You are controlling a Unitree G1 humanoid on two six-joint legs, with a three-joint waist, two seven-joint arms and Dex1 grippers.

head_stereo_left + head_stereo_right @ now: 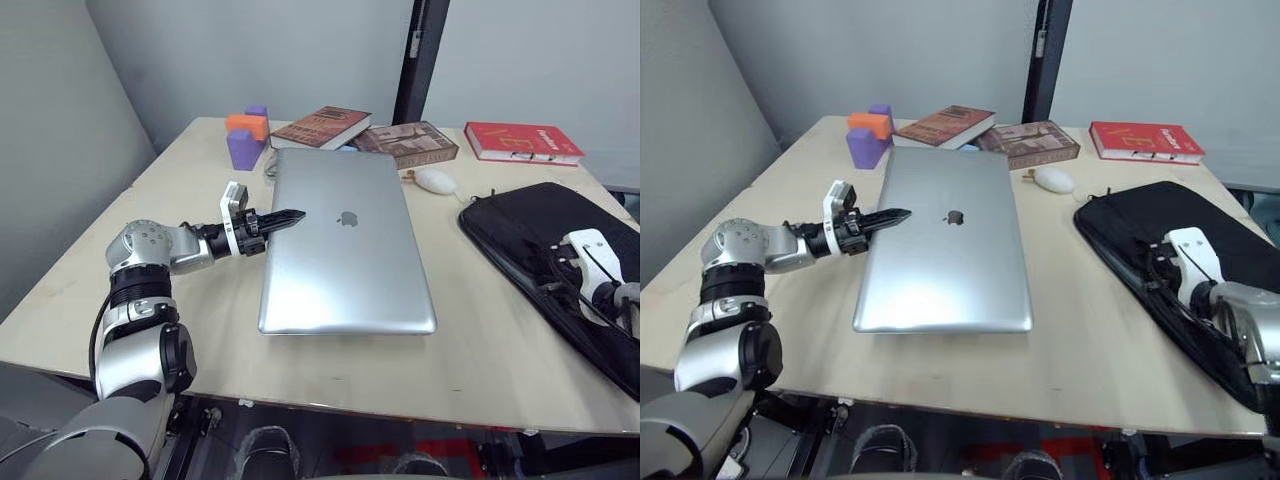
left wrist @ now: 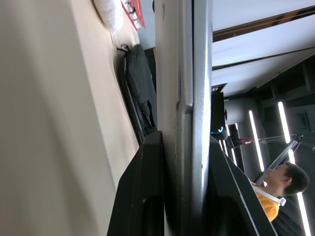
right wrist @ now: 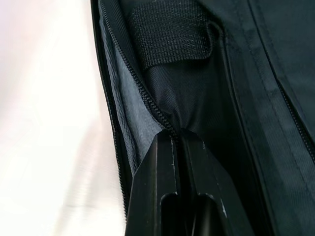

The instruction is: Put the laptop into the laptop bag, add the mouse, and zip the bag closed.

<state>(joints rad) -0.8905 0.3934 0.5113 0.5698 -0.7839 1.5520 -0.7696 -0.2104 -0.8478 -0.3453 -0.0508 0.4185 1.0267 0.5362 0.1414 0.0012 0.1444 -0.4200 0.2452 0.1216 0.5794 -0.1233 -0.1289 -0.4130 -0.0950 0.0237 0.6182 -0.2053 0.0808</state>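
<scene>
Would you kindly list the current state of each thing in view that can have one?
Thin silver metal laptop: lid closed, held up above the table, left edge clamped.
Flat black fabric laptop bag: lying flat, zip edge pinched.
Small white oval mouse: loose on the table, outside the bag.
Left end effector: shut on the laptop's edge.
Right end effector: shut on the bag's fabric.

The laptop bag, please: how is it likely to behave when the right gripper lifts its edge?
The laptop bag looks like soft fabric, so it will probably sag rather than lift flat. The right gripper pinches only its zip edge, so that flap may peel up alone.
</scene>
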